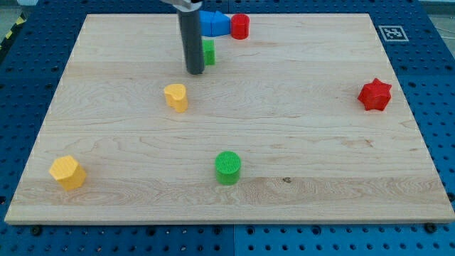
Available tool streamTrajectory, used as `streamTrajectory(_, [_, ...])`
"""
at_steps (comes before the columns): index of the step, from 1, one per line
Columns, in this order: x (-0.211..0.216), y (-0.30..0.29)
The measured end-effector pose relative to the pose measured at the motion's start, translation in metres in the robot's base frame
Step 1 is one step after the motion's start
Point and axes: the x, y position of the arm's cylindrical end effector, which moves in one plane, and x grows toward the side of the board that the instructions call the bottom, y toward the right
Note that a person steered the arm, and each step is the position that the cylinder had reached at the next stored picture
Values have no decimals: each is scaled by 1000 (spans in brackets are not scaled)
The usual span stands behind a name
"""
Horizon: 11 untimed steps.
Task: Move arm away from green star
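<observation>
The green star (208, 52) sits near the view's top, left of centre, mostly hidden behind my rod, so only its right part shows. My tip (195, 72) rests on the board just left of and slightly below the green star, touching it or very close to it. A blue block (213, 23) and a red cylinder (240, 26) lie just above the star at the top edge.
A yellow heart-like block (176, 97) lies below my tip. A green cylinder (228, 168) sits at bottom centre. A yellow hexagon-like block (67, 172) is at bottom left. A red star (375, 94) is at the right. The wooden board (306, 142) lies on a blue perforated table.
</observation>
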Motion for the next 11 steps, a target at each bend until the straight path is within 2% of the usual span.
streamTrajectory(3, [-43, 14])
streamTrajectory(6, [-46, -29])
streamTrajectory(7, [-4, -15])
streamTrajectory(8, [16, 25])
streamTrajectory(9, [-11, 45])
streamTrajectory(11, [-47, 44])
